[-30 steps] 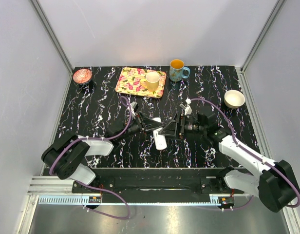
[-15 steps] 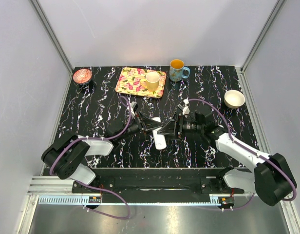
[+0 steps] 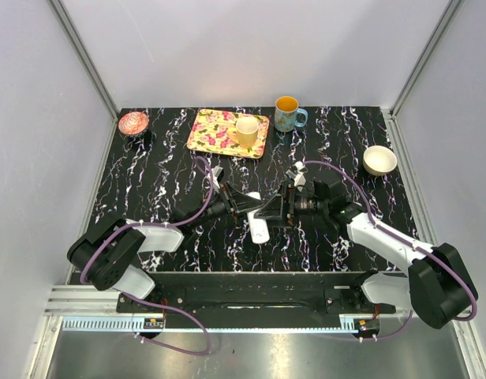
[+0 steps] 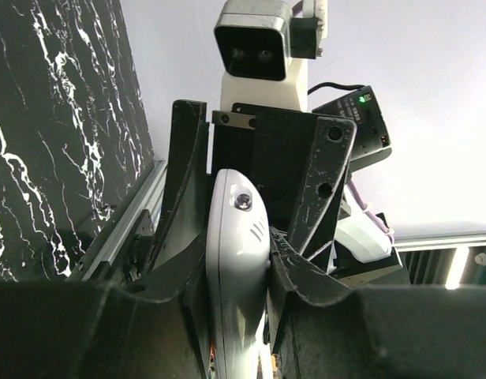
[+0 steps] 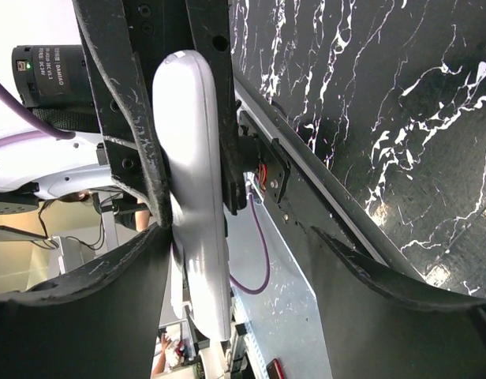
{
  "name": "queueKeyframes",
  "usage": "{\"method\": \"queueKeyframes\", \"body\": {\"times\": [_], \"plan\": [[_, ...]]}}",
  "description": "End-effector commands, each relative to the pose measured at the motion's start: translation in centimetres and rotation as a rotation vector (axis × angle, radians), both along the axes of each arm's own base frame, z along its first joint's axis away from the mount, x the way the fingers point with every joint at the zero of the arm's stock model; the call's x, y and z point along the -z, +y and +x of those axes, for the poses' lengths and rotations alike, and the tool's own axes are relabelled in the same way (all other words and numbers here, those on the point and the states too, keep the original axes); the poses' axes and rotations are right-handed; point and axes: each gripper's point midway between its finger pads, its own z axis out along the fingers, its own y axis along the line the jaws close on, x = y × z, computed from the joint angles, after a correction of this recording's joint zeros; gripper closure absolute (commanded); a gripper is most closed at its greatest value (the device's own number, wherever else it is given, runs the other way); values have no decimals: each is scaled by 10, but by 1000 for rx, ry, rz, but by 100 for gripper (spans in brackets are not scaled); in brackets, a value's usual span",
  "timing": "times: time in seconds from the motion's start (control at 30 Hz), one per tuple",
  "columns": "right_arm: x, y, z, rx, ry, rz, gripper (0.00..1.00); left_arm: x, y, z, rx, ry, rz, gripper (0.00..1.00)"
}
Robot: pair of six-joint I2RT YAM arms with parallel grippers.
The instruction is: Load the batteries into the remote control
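Right end effector (image 3: 277, 208) has edged toward 9 o'clock, fingers spread wide astride the remote control (image 3: 259, 228), clamped by the left end effector (image 3: 254, 207) over mid-surface (image 3: 168, 178); recess hidden

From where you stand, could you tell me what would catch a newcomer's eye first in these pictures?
The two arms face each other at the middle of the table. The left gripper clamps the white remote, and the right gripper stands open around it. Next comes the bright floral tray at the back, with a yellow cup on it.
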Motion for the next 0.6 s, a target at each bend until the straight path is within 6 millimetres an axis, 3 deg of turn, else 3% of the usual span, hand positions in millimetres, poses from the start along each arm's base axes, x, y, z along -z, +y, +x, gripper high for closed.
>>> {"method": "queueKeyframes", "body": {"times": [0.0, 0.4, 0.43, 0.47, 0.5, 0.53, 0.57], "plan": [[-20, -1, 12, 24, -66, -13, 26, -17, -2, 2, -7, -62, -25, 100], [-38, -11, 6, 26, -121, -77, 22, -14, -5, 16, -37, -53, -14, 100], [-33, -16, 3, 34, -94, -122, 22, -12, -5, 17, -40, -51, -9, 100], [-48, -19, 7, 37, -175, -141, 22, -10, -4, 19, -48, -47, -3, 100], [-47, -26, 15, 83, -208, -203, 22, -8, -4, 21, -57, -44, 3, 100], [-37, -37, 9, 88, -168, -294, 23, -7, -4, 23, -63, -49, 15, 100], [-54, -43, 16, 94, -257, -333, 24, -5, -5, 25, -68, -47, 28, 100]]}}
